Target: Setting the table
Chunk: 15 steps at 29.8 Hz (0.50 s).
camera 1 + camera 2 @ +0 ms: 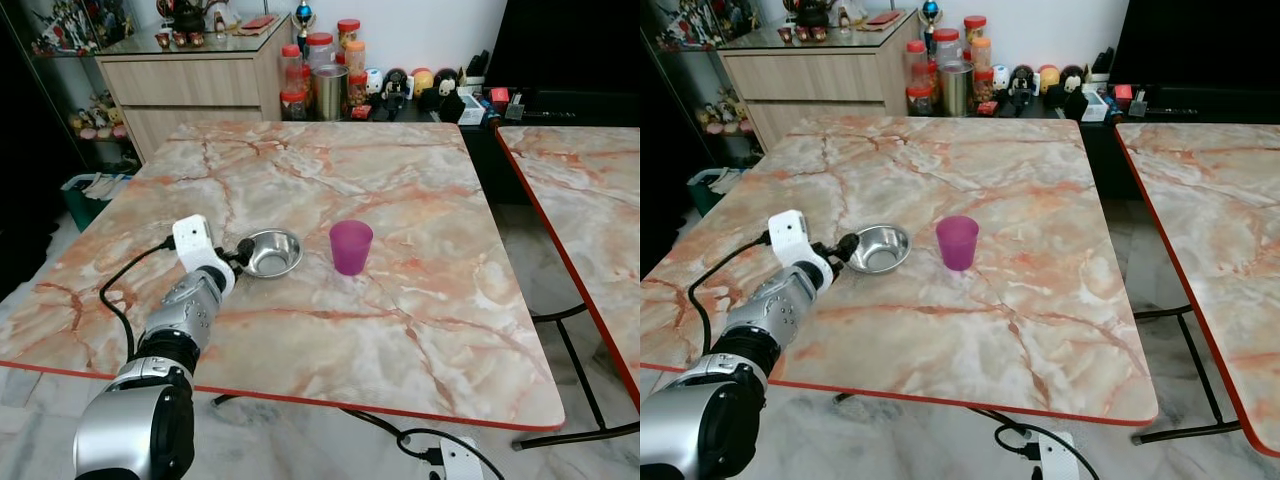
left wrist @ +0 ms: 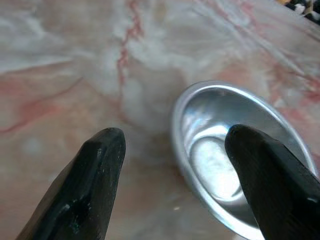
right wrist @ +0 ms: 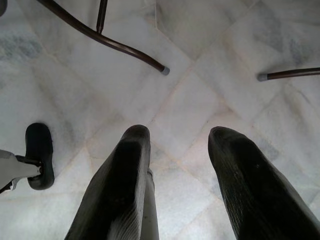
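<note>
A small steel bowl (image 1: 272, 252) sits on the marble table (image 1: 400, 320), left of centre. A translucent purple cup (image 1: 350, 246) stands upright just to its right. My left gripper (image 1: 238, 252) reaches over the table to the bowl's left rim. In the left wrist view it is open: one finger (image 2: 270, 180) hangs over the inside of the bowl (image 2: 215, 160), the other finger (image 2: 85, 190) is outside over the marble. My right gripper (image 3: 175, 170) hangs open over the tiled floor.
A wooden cabinet (image 1: 190, 80) and jars and tins (image 1: 325, 75) stand beyond the table's far edge. A second marble table (image 1: 590, 190) stands at the right across a gap. My right wrist's camera mount and its cable show above the floor below the near edge.
</note>
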### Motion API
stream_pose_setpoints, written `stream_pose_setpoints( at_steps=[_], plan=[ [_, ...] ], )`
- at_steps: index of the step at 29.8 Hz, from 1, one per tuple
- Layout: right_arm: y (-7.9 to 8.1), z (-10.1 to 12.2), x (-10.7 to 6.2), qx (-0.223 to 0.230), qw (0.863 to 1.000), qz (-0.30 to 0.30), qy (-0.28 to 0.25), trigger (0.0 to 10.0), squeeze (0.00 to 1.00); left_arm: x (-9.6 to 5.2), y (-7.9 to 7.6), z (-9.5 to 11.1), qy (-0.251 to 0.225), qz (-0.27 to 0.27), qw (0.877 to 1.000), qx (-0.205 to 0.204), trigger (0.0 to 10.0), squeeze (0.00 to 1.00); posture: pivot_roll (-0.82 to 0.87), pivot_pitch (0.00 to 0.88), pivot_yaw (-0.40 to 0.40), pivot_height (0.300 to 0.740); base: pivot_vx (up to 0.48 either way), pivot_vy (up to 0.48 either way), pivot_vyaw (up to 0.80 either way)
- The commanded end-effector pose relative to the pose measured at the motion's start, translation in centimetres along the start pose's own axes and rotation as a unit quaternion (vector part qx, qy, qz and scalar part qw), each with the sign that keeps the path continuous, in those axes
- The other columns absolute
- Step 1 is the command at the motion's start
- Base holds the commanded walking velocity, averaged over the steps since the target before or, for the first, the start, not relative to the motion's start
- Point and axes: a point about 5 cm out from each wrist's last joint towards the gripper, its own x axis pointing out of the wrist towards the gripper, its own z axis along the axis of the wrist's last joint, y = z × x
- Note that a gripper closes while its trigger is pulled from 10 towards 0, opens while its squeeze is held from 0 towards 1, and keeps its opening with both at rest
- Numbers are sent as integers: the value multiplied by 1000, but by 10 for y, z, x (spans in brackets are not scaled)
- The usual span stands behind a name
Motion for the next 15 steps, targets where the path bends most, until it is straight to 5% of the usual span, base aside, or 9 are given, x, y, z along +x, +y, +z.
stream_pose_setpoints(
  at_steps=[1, 15],
  plan=[
    [0, 2, 0, 8, 1000, -3, -3, 10000, 0, 1, 3, 7, -5, 12, 1000, -17, 10000, 0, 23, 0, 59, 740, 0, 0, 0],
    [-1, 2, 0, 12, 1000, -7, -6, 10000, 0, 2, -2, -1, 18, 1, 999, -47, 10000, 0, 20, 0, 60, 740, 0, 0, 0]
  ],
)
